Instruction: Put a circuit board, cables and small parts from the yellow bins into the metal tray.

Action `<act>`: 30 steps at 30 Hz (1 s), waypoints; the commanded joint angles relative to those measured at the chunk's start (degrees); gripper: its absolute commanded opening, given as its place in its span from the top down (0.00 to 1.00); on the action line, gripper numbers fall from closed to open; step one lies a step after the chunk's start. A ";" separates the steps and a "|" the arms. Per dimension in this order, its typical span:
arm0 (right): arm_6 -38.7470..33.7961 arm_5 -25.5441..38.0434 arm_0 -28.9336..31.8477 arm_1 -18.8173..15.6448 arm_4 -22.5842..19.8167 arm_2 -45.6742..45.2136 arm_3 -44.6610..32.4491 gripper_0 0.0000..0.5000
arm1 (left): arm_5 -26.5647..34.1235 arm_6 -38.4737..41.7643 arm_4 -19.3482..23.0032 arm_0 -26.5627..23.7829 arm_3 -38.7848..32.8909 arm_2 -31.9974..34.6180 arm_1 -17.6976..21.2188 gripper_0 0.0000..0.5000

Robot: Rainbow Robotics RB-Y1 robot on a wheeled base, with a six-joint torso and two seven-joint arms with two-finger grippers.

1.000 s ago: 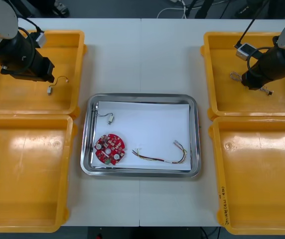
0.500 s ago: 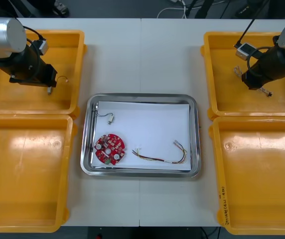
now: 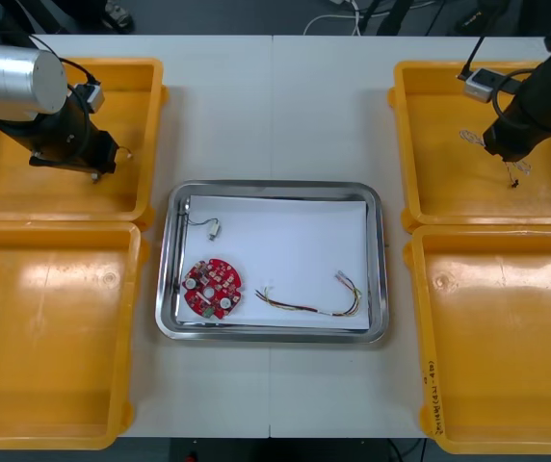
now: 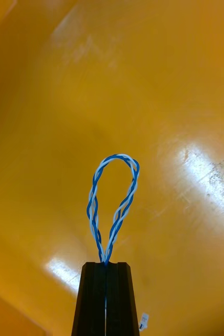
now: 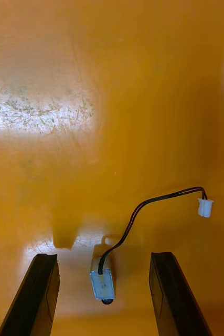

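In the far right yellow bin (image 3: 410,144) my right gripper (image 3: 503,152) is shut on a twisted blue and white cable (image 3: 469,137). Its loop (image 4: 113,205) stands out past the closed fingertips (image 4: 106,265), off the bin floor. In the far left yellow bin (image 3: 150,115) my left gripper (image 3: 95,166) is open and low. A small metal part (image 5: 102,281) with a black lead and white plug (image 5: 204,207) lies between its fingers (image 5: 43,283). The metal tray (image 3: 274,188) holds a red circuit board (image 3: 212,287), a red and yellow cable (image 3: 314,303) and a small metal part (image 3: 213,229).
The two near yellow bins (image 3: 54,337) (image 3: 507,337) flank the tray, their walls close to its sides. White table surface lies beyond the tray between the far bins.
My left gripper has come down over the small part in the far left bin. My right gripper has risen and shifted right, lifting the blue and white cable.
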 commanded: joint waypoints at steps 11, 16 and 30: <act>-8.31 17.85 0.06 -1.99 1.68 -0.96 -16.66 1.00 | -3.32 -9.94 0.42 1.83 -0.61 -0.81 -0.61 0.00; -9.10 23.21 0.06 -2.08 2.39 -0.96 -20.88 1.00 | -3.32 -10.12 0.42 2.09 -0.61 -0.72 -0.61 0.16; -11.47 25.11 0.06 -1.99 2.56 -0.87 -30.63 1.00 | -1.39 -10.12 0.86 2.00 -1.49 1.21 -0.61 1.00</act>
